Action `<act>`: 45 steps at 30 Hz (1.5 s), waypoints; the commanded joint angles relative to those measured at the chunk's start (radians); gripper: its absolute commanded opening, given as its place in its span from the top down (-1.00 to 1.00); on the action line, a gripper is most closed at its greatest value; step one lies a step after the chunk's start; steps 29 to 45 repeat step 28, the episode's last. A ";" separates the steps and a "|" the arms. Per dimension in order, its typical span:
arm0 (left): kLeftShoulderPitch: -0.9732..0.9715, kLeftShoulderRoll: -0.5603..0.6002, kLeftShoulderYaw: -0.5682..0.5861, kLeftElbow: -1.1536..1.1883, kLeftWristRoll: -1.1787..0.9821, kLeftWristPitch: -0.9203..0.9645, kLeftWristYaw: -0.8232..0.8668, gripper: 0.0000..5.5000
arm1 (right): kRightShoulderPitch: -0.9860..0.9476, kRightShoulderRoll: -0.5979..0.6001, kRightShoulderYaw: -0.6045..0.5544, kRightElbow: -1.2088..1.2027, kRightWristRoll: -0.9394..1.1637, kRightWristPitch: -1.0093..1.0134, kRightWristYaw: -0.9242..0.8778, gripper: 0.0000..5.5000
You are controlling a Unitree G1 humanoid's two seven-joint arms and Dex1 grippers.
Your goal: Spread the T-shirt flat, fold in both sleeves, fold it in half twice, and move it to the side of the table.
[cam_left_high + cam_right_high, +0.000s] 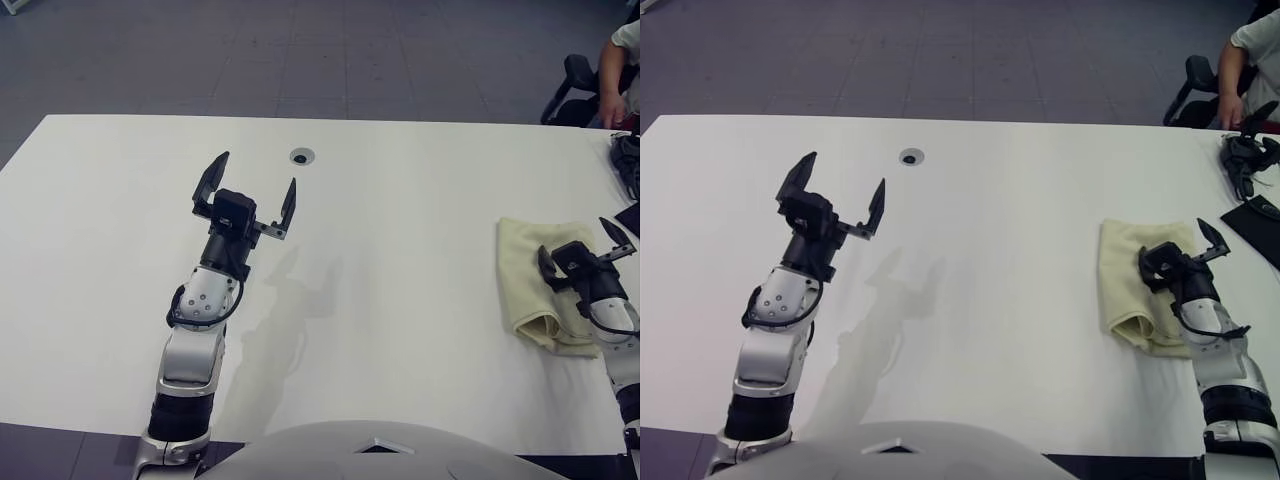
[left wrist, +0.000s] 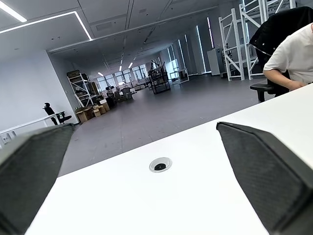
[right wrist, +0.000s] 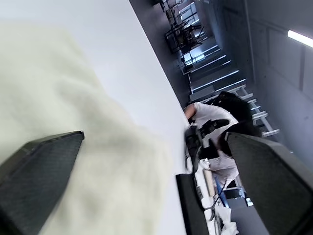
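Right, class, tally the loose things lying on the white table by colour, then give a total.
Cream: 1, the folded T-shirt
Black: 2, a tangled bundle and a flat piece, both at the right edge
Total: 3

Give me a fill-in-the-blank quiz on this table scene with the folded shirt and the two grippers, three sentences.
1. The folded pale yellow T-shirt lies near the white table's ____ edge.
2. The right gripper, over the T-shirt, is ____.
3. The left gripper, open above the tabletop, holds ____.
Missing words: right; open; nothing.
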 commanded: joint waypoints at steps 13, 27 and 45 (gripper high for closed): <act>0.064 -0.182 -0.016 0.226 -0.104 -0.161 0.068 -0.96 | -0.083 0.568 0.137 -0.298 0.311 -0.301 0.009 -0.96; 0.078 -0.171 -0.016 0.295 0.014 -0.414 0.131 -0.96 | -0.073 0.664 0.059 -0.245 0.330 -0.268 0.043 -0.96; 0.074 -0.172 -0.013 0.299 0.010 -0.420 0.131 -0.96 | -0.073 0.672 0.058 -0.240 0.347 -0.254 0.052 -0.96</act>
